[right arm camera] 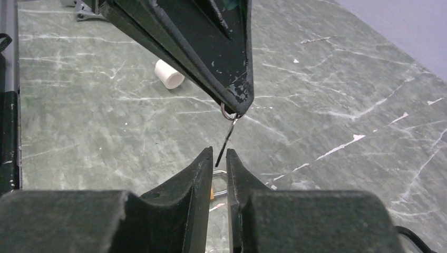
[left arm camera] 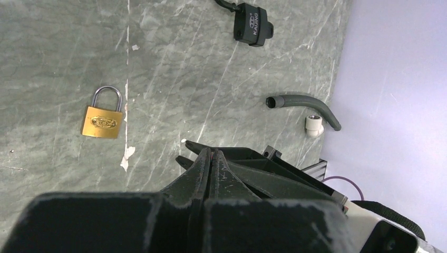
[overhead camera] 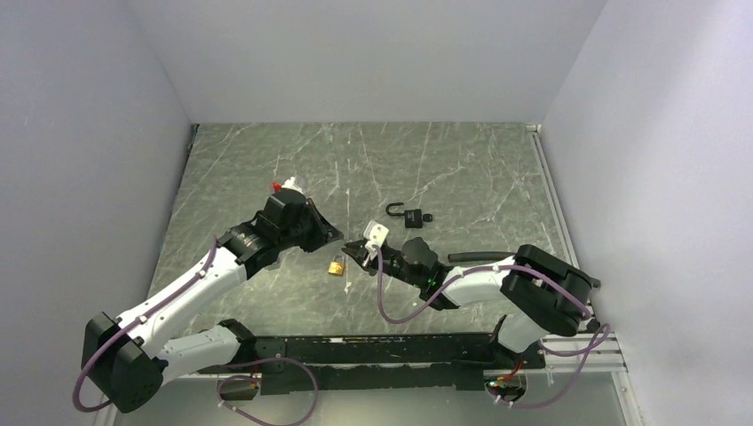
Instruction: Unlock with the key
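The left gripper (right arm camera: pixel 235 103), fingers pressed together, is pinching a small key ring (right arm camera: pixel 230 113) at its very tip. The key (right arm camera: pixel 225 142) is dangling from the ring, edge-on to the right wrist camera as a thin dark sliver. Directly beneath, the right gripper (right arm camera: pixel 219 156) is waiting with its fingers a sliver apart. The key's lower end is dipping into the mouth of that gap, not visibly clamped.

The step in hand looks like a handover. It is likely to go best if the right fingers are closing squarely on the key's flat sides, high enough to leave the blade free, before the left lets go. A key hanging loose is apt to swing or twist, so a skewed pinch is the risk.

The brass padlock (left arm camera: pixel 101 122), shackle shut, is lying flat on the marble-patterned table (overhead camera: pixel 462 160) just below the right fingertips. Its shackle is showing through the gap between them, making it the probable target. Beyond both grippers, the black padlock (left arm camera: pixel 252 29) is lying with its shackle hooked open. A grey hose (left arm camera: pixel 308 104) and a white fitting (left arm camera: pixel 313 125) are lying well off to the right gripper's side. Nothing is blocking the way down to the brass lock.
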